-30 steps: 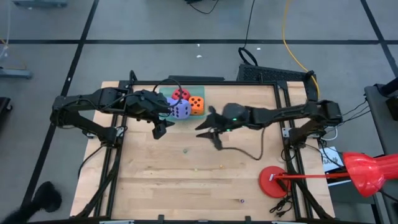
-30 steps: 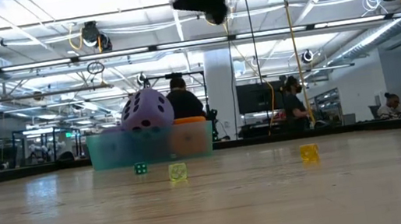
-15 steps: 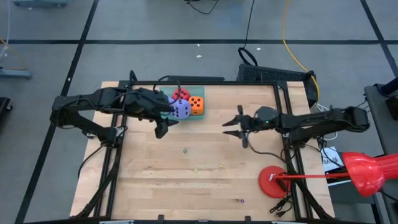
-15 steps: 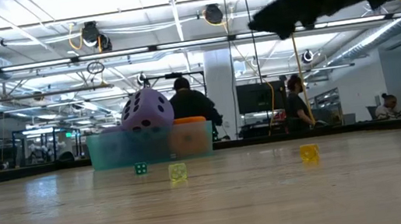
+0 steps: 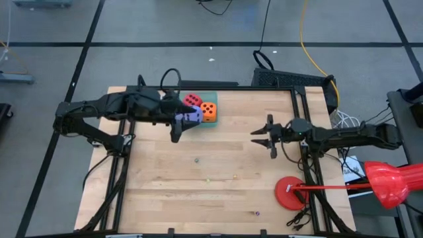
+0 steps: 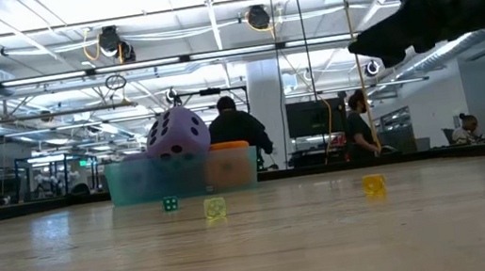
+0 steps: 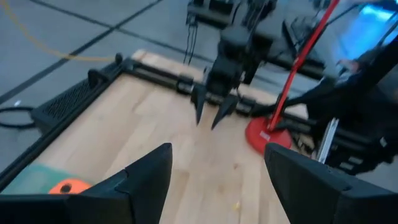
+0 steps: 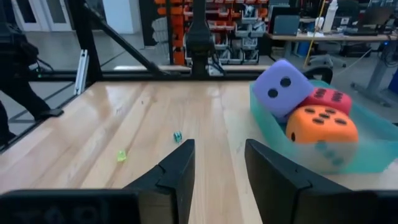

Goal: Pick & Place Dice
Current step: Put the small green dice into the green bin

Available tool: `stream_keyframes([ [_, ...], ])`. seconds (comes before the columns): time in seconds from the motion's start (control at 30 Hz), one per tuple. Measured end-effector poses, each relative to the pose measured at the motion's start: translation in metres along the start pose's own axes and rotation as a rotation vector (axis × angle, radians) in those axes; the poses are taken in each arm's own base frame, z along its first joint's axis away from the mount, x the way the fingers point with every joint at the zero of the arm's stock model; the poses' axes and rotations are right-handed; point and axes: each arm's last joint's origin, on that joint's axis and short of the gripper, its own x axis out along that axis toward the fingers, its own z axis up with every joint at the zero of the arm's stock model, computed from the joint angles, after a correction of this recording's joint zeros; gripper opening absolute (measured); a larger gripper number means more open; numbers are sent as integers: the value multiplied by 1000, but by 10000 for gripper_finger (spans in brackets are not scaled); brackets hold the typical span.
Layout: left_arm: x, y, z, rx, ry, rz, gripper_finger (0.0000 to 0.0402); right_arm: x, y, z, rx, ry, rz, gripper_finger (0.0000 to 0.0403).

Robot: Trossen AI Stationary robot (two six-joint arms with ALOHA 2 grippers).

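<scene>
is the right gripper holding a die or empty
Empty. The right gripper hangs over bare table with its fingers apart and nothing between them; the big dice sit in the teal tray.

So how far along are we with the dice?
Looks partly done: the purple die, red die and orange die sit in the teal tray. Several small dice are still on the table. Nothing is in hand: the left gripper hangs open beside the tray, and the right gripper is empty off to the right.
</scene>
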Motion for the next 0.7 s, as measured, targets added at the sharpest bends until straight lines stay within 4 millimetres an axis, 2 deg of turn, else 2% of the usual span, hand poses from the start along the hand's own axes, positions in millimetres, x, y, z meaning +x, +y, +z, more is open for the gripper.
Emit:
stream_keyframes([
  [0.4,-2,-5,17,-25,-174,-57,267,-3,1,5,-32,-80,-3,130],
  [0.7,-2,-6,18,-26,-186,-61,267,-3,1,6,-26,-87,-3,130],
])
